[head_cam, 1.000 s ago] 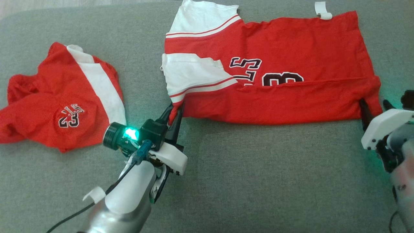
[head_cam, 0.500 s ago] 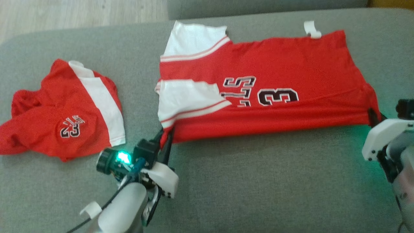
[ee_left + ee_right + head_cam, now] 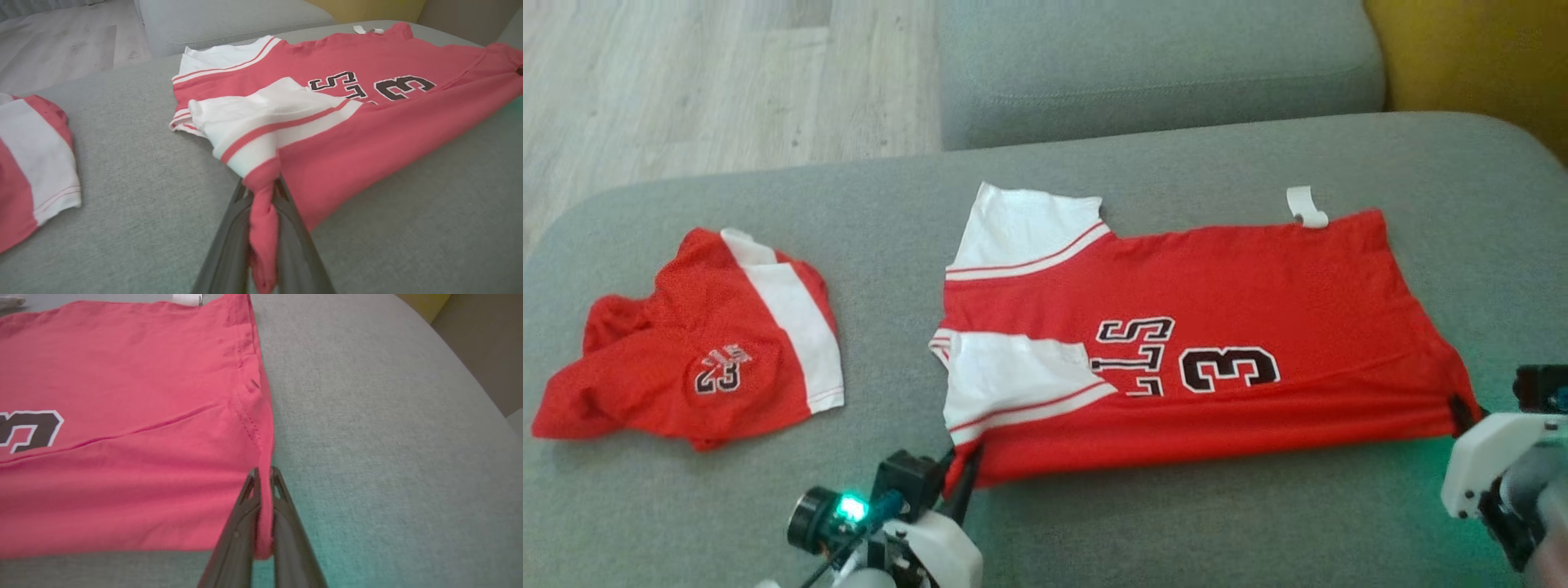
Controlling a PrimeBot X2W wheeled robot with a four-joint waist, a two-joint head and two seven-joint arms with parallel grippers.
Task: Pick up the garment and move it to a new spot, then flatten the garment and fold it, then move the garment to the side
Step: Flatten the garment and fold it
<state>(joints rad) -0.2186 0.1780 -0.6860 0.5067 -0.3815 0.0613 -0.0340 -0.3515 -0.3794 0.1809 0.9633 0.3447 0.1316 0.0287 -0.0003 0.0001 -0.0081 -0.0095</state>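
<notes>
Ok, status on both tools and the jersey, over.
Left tool shut on jersey, near left corner. Right tool shut on near right corner. It lies partly folded on couch. Second red garment apart, to the left.

Grey fabric couch seat [image 3: 1143, 531] w/ 2nd cushion [image 3: 1160, 73] behind; pale wood floor [image 3: 686, 82] top L, yellow upholstery [image 3: 1478, 57] top R.

Red jersey [image 3: 1201, 343], white sleeves, black 3, partly folded on the grey couch [image 3: 1176, 523], near corners pinched in my left end effector [image 3: 962, 474] and right end effector [image 3: 264, 473]
</notes>
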